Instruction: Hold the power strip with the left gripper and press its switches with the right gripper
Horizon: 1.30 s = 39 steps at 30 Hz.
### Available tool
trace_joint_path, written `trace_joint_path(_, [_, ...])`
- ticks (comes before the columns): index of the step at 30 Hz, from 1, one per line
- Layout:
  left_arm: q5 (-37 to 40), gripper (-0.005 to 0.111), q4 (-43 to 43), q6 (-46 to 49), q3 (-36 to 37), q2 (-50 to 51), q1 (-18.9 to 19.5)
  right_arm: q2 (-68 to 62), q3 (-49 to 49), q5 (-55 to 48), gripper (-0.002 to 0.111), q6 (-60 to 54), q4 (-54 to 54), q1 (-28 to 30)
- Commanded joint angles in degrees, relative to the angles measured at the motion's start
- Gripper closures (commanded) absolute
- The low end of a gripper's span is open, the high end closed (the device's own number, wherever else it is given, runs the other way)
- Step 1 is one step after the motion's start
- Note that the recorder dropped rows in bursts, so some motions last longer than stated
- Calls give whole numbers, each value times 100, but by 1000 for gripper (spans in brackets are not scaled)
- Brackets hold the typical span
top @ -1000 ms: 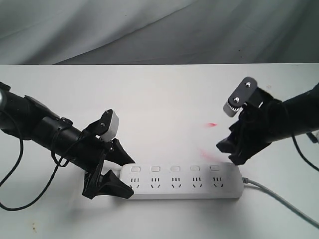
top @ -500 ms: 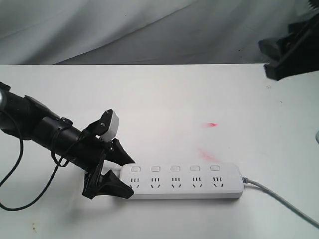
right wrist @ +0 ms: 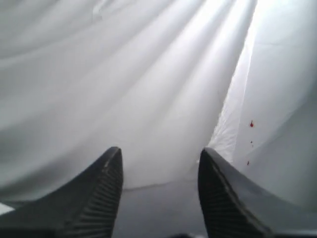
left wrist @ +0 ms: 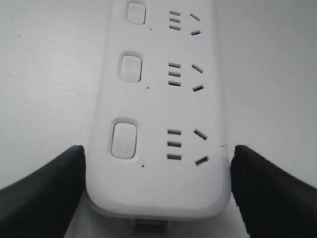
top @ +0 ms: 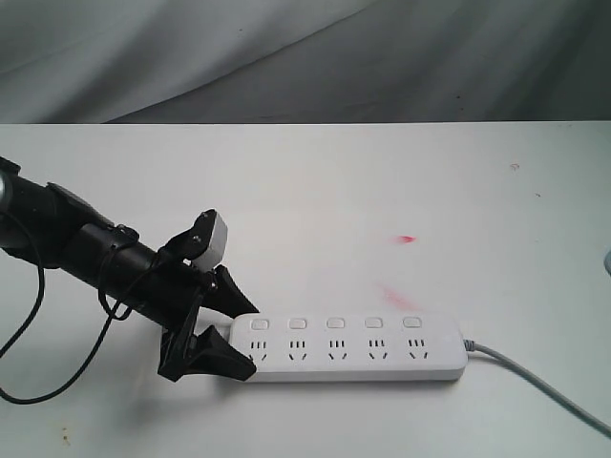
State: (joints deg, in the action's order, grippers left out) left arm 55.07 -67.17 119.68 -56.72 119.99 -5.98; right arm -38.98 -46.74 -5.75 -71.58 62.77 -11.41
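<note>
The white power strip lies flat near the table's front edge, its grey cord trailing off to the right. The switches run in a row above the sockets. My left gripper is shut on the strip's left end, one black jaw against each long side. In the left wrist view the strip reaches away from the left gripper, the nearest switch just beyond the jaws. My right gripper is out of the exterior view; it is open and empty, facing grey cloth.
Two faint red marks stain the white table behind the strip. A grey cloth backdrop hangs behind the table. Loose black cable loops under the left arm.
The right gripper rose from beside the strip's right end to the upper right, then left the exterior view. The left gripper and the strip have not moved.
</note>
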Motion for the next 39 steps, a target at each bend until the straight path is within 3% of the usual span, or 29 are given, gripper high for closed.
trace_joint_path(1, [64,46,33,17,-26,14,-28,455,21,55,82,58,657,1])
trace_joint_path(7, [64,46,33,17,-26,14,-28,839,21,-224,108,58,703,1])
trace_joint_path(17, [64,46,33,17,-26,14,-28,1506,21,-758,108,58,684,1])
trace_joint_path(39, [64,46,33,17,-26,14,-28,1671,21,-404,108,150,871,1])
